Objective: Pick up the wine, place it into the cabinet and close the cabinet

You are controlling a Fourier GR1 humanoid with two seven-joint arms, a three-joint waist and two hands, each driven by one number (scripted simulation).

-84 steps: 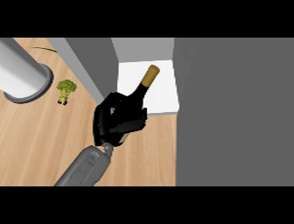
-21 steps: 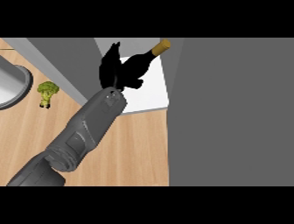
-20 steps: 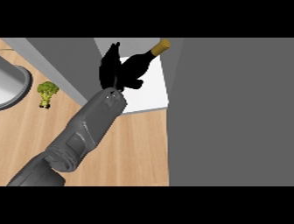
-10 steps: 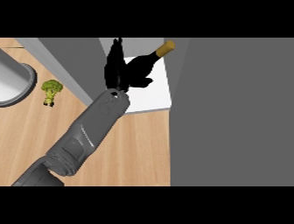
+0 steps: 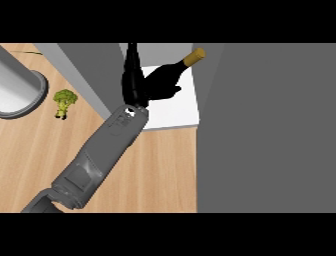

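**Head view: wine bottle tilted above the cabinet floor, hand beside it**

Head view: we are looking steeply down at a wooden counter (image 5: 156, 170). One grey forearm (image 5: 101, 155) is stretching up from the lower left edge toward the cabinet (image 5: 274, 130). We cannot tell from this view alone which arm it is, so we are calling its black hand simply the hand (image 5: 132, 80).

The hand is showing edge-on, with its fingers running straight up toward the top of the scene. A dark part of it is lying against the wine bottle (image 5: 167, 77), and black is merging with black there, so we cannot tell whether the fingers or thumb are curling round the bottle or merely touching it.

The wine bottle is tilted over the white floor of the cabinet (image 5: 175, 112), its dark body just right of the hand and its gold-capped neck (image 5: 194, 56) pointing up and to the right, against the big grey panel that is filling the right side of the scene.

To the left, a grey cylinder (image 5: 8, 85) is standing on the counter, and a small green broccoli (image 5: 65, 101) is sitting just beside its base, well apart from the hand and the bottle.
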